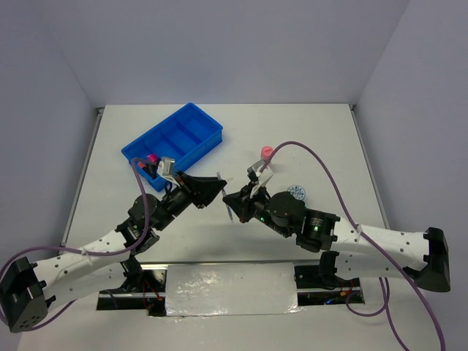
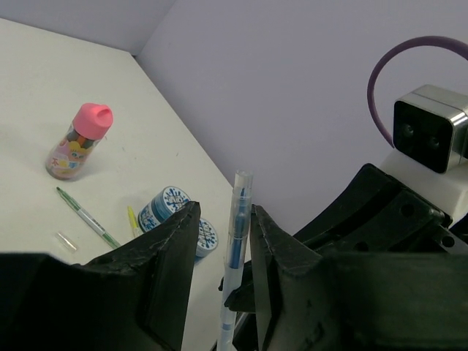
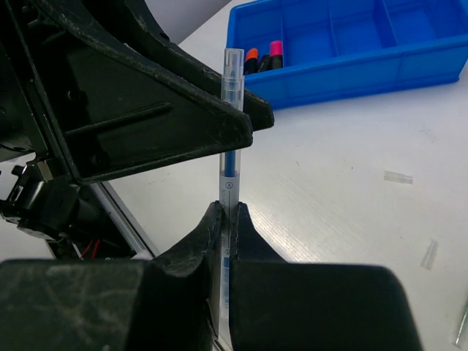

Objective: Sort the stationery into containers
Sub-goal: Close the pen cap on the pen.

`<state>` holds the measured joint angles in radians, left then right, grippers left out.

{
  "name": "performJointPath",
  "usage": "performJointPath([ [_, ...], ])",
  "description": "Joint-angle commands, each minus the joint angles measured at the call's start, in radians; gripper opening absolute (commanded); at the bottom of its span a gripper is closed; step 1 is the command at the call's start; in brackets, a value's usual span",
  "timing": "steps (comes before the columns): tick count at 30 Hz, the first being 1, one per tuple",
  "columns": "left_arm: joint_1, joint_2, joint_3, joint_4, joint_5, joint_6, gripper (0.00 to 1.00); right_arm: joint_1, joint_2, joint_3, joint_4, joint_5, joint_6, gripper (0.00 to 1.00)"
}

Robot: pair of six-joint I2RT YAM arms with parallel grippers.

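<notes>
A clear pen with a blue core (image 3: 231, 110) stands upright above the table, and my right gripper (image 3: 228, 208) is shut on its lower half. My left gripper (image 2: 224, 208) stands open around the pen's (image 2: 238, 219) upper end: the pen lies against one finger (image 2: 267, 241), with a gap to the other. Both grippers meet mid-table (image 1: 223, 191). The blue compartment tray (image 1: 201, 124) sits at the back left, its wall (image 3: 365, 69) facing me, with an orange-capped (image 3: 251, 58) and a pink-capped highlighter (image 3: 276, 53) in one end compartment.
On the table lie a pink-capped little bottle (image 2: 77, 142), two blue-white discs (image 2: 164, 207) (image 2: 205, 235), a thin green pen (image 2: 88, 217), a yellow pen tip (image 2: 133, 219) and small clear caps (image 3: 398, 176) (image 3: 430, 254). Purple cables arc over both arms.
</notes>
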<state>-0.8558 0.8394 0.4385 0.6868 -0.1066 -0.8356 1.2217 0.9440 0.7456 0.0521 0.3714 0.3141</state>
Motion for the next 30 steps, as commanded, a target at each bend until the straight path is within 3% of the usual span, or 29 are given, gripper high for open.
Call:
performJointPath([
  [1, -0.002, -0.008, 0.028, 0.006, 0.047, 0.035, 0.44, 0.006, -0.024, 0.038, 0.086, 0.001, -0.023, 0.0],
  [8, -0.003, 0.013, 0.031, 0.036, 0.099, 0.038, 0.35, 0.006, -0.014, 0.067, 0.074, 0.018, -0.017, 0.0],
  [9, -0.003, 0.018, 0.034, 0.036, 0.122, 0.041, 0.24, 0.004, -0.011, 0.077, 0.069, 0.017, -0.018, 0.0],
  [11, -0.002, 0.024, 0.046, 0.03, 0.139, 0.055, 0.12, 0.006, -0.011, 0.078, 0.069, 0.008, -0.021, 0.0],
  [12, -0.002, 0.026, 0.052, 0.026, 0.156, 0.059, 0.0, 0.006, -0.013, 0.078, 0.069, 0.001, -0.018, 0.0],
  [13, -0.003, 0.026, 0.061, 0.023, 0.162, 0.066, 0.0, 0.006, -0.017, 0.074, 0.074, -0.012, -0.026, 0.0],
  [15, -0.002, 0.015, 0.068, 0.025, 0.189, 0.085, 0.0, 0.006, -0.03, 0.055, 0.091, -0.061, -0.039, 0.17],
  [17, -0.002, 0.006, 0.08, 0.028, 0.211, 0.116, 0.0, 0.004, -0.039, 0.037, 0.112, -0.116, -0.046, 0.44],
  [20, -0.002, -0.017, 0.106, 0.034, 0.271, 0.171, 0.0, 0.002, -0.05, 0.012, 0.12, -0.147, -0.05, 0.55],
  [21, -0.003, -0.023, 0.115, 0.037, 0.287, 0.184, 0.0, 0.004, -0.053, 0.009, 0.12, -0.149, -0.049, 0.55],
  [22, -0.002, -0.028, 0.12, 0.04, 0.307, 0.199, 0.0, 0.002, -0.053, 0.009, 0.121, -0.153, -0.05, 0.49],
  [25, -0.002, -0.046, 0.126, 0.037, 0.308, 0.213, 0.0, 0.002, -0.056, 0.005, 0.134, -0.173, -0.055, 0.2],
  [27, -0.002, -0.059, 0.12, 0.039, 0.301, 0.213, 0.0, 0.002, -0.056, 0.003, 0.138, -0.18, -0.055, 0.18],
  [30, -0.002, -0.063, 0.118, 0.048, 0.304, 0.211, 0.0, 0.004, -0.048, 0.006, 0.14, -0.181, -0.058, 0.26],
])
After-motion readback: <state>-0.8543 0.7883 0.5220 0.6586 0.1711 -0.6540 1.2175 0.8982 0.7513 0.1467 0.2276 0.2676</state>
